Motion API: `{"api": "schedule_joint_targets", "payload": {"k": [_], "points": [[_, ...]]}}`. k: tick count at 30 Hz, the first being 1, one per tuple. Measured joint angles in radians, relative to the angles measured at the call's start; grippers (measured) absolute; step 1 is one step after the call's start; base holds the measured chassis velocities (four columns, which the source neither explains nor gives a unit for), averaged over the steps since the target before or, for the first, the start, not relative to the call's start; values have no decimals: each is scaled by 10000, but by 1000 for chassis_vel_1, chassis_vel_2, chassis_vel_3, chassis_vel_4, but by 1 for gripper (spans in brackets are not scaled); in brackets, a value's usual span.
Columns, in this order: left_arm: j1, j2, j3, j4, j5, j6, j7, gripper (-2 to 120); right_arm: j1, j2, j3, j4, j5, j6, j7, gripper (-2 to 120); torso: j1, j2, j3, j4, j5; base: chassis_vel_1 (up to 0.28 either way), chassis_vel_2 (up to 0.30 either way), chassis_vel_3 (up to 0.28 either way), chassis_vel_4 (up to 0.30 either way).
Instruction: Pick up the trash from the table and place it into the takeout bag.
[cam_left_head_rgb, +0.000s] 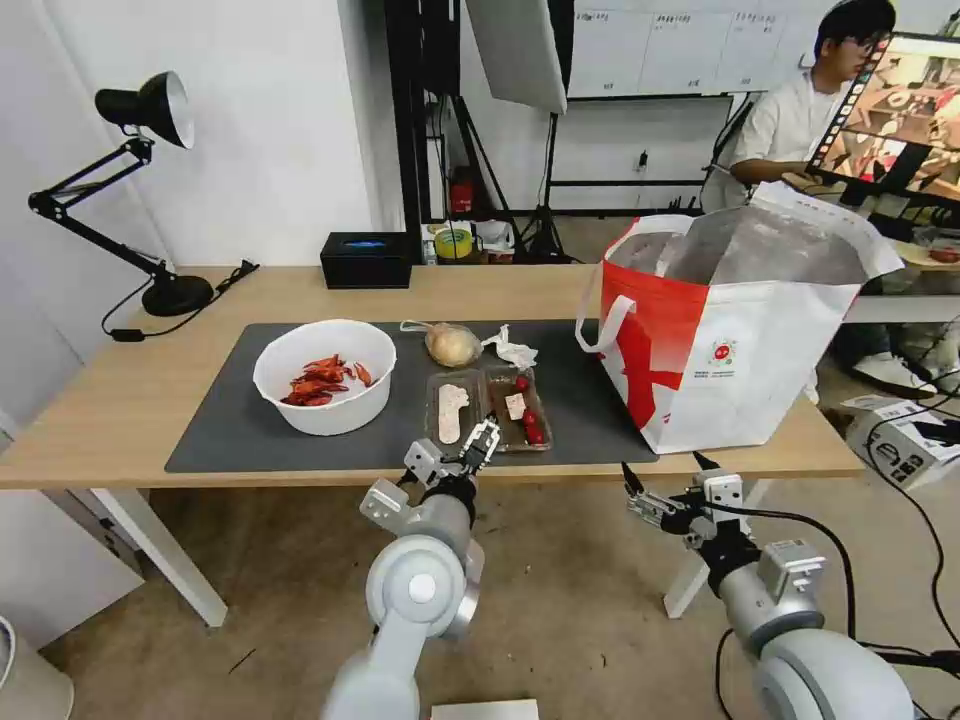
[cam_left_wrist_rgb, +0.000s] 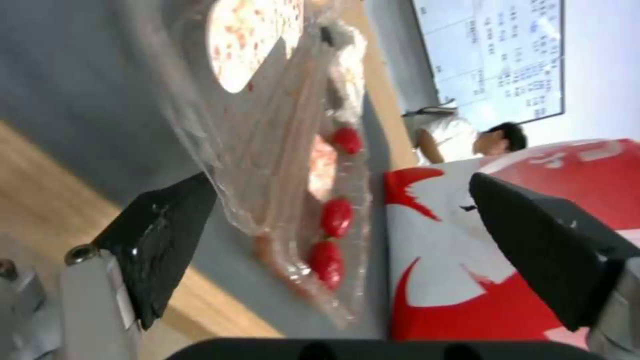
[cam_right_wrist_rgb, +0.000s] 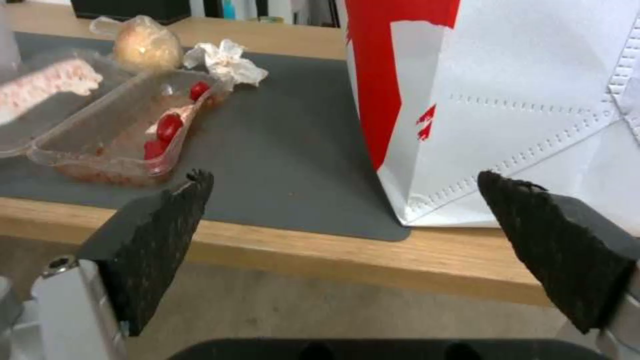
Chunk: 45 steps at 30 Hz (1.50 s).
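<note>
On the table (cam_left_head_rgb: 120, 400), a dark grey mat carries the trash. A white bowl (cam_left_head_rgb: 322, 375) of red crayfish shells stands on its left part. A clear hinged tray (cam_left_head_rgb: 487, 408) with cherry tomatoes lies open mid-mat. Behind it are a knotted bag (cam_left_head_rgb: 452, 344) and a crumpled tissue (cam_left_head_rgb: 512, 350). My left gripper (cam_left_head_rgb: 482, 443) is open at the tray's (cam_left_wrist_rgb: 280, 150) near edge, its fingers (cam_left_wrist_rgb: 167, 235) apart on either side. The takeout bag (cam_left_head_rgb: 740, 320) stands open on the right. My right gripper (cam_left_head_rgb: 665, 472) hangs open above the table's front edge, facing the bag (cam_right_wrist_rgb: 507, 100) and the tray (cam_right_wrist_rgb: 127, 135).
A black desk lamp (cam_left_head_rgb: 150, 200) stands at the table's back left, with a black box with a blue top (cam_left_head_rgb: 366, 258) at the back middle. A white table leg (cam_left_head_rgb: 160, 550) and a cardboard box (cam_left_head_rgb: 905, 440) on the floor flank my arms.
</note>
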Motion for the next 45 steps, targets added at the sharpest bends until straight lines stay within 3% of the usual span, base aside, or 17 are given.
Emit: {"api": "schedule_joint_targets", "payload": {"k": [21,45], "points": [[-193,97,-51,-575,80,-145,562,100,-54,-31,23,75,-40,16,0,100,0,1,0,0,0,0,0,0,0],[-1473,387,938,724,-92,23,629,100,-96,-29,87,89,111,1,22,100,0,0,0,-1,1,0,0,0,0]]}}
